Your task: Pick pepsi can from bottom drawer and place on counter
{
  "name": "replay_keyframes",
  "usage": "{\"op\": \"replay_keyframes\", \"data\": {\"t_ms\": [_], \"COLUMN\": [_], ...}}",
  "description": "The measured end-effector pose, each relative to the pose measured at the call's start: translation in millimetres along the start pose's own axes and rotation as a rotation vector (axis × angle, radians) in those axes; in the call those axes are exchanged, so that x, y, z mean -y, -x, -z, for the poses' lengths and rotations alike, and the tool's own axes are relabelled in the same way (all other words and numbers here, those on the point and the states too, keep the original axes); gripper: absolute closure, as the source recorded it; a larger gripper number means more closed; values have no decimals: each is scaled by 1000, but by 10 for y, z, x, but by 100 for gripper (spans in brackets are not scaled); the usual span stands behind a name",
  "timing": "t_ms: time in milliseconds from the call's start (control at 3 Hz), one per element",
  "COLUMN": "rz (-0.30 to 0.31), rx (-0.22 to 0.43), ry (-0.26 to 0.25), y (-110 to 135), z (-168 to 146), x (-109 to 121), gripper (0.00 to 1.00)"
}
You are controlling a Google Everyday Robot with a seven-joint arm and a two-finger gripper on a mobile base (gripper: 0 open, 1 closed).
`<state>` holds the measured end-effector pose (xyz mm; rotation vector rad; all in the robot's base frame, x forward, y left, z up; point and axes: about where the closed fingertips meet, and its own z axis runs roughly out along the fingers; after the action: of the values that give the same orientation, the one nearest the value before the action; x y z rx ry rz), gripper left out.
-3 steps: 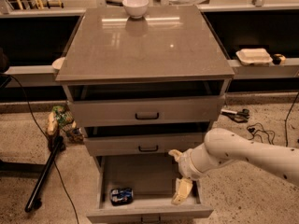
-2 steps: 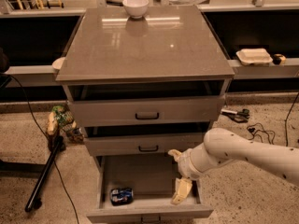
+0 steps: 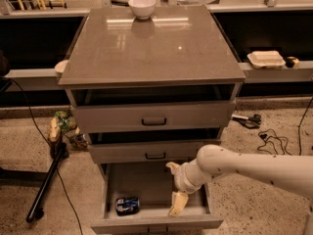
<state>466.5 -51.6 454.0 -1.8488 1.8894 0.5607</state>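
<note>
The pepsi can (image 3: 127, 205) lies on its side at the front left of the open bottom drawer (image 3: 146, 182). It is blue with silver ends. My gripper (image 3: 172, 186) hangs over the right half of that drawer, to the right of the can and apart from it. Its pale fingers (image 3: 177, 203) are spread open and hold nothing. The white arm reaches in from the right. The glossy grey-brown counter (image 3: 151, 48) tops the drawer unit.
A white bowl (image 3: 142, 6) stands at the counter's back edge. The two upper drawers (image 3: 154, 115) are slightly open. A black stand leg (image 3: 46, 187) and cables (image 3: 266, 138) lie on the floor. A white container (image 3: 266, 58) sits on the right ledge.
</note>
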Motion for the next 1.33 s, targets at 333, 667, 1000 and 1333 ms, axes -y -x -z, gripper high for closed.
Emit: {"op": "replay_keyframes", "data": {"t_ms": [333,667,1000,1333], "rz": [29,37,37,32], "rx": [32,97,97,115], "ry": [27,63,63,72], "y": [-28,-26,-26,-41], "z": [-461,-918,-918,-1035], "x": [60,124,124,138], "gripper": [0,0,0,0]}}
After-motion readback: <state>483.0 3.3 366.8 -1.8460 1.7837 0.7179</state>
